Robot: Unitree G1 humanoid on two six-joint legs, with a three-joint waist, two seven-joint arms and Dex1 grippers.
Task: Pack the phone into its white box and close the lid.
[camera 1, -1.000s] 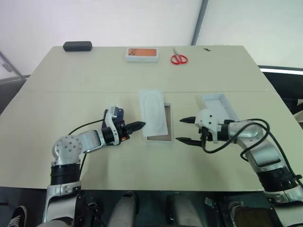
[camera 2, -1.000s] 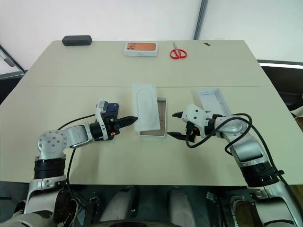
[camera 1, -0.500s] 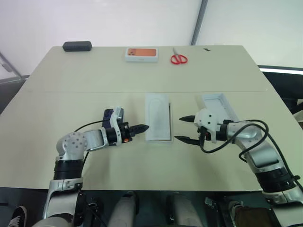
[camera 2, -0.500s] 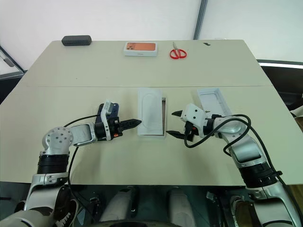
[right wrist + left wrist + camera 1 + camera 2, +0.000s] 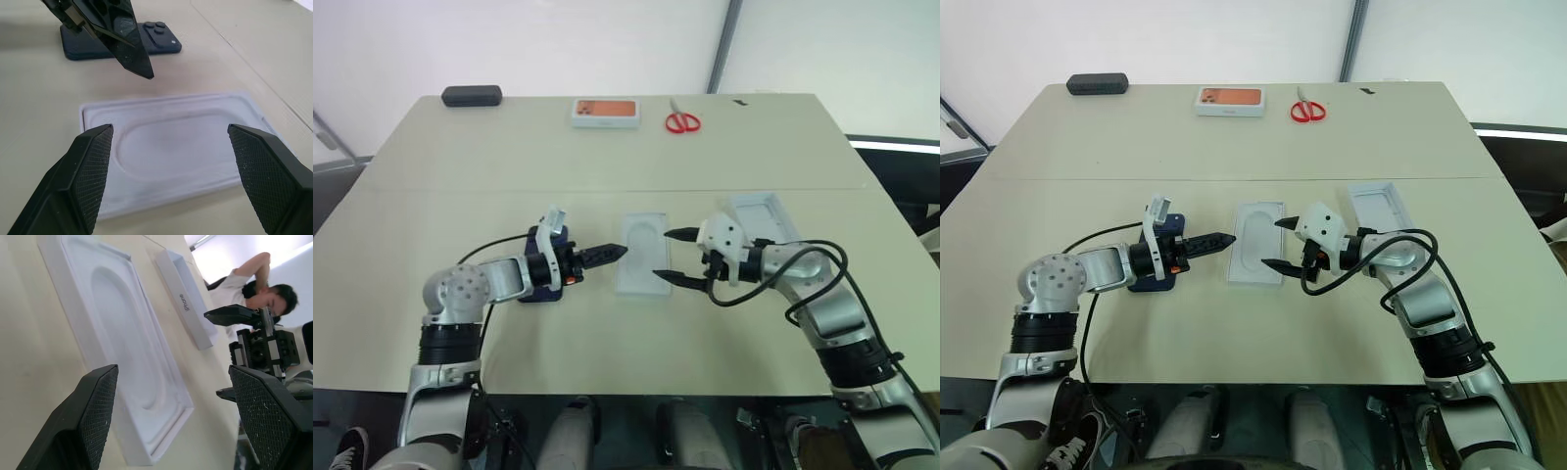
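The white box (image 5: 643, 254) lay capped by its insert card; the phone (image 5: 121, 43) lay just left of it. Left gripper (image 5: 609, 254) and right gripper (image 5: 669, 257) flanked it, both wide, empty.

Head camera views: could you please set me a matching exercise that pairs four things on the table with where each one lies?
Things:
1 phone
2 lid
3 scissors
4 black case

Places:
a far left corner
b far edge, just right of the orange-pictured box
c right of the insert card
d left of the insert card

Pairs: 1-d, 2-c, 3-b, 4-a
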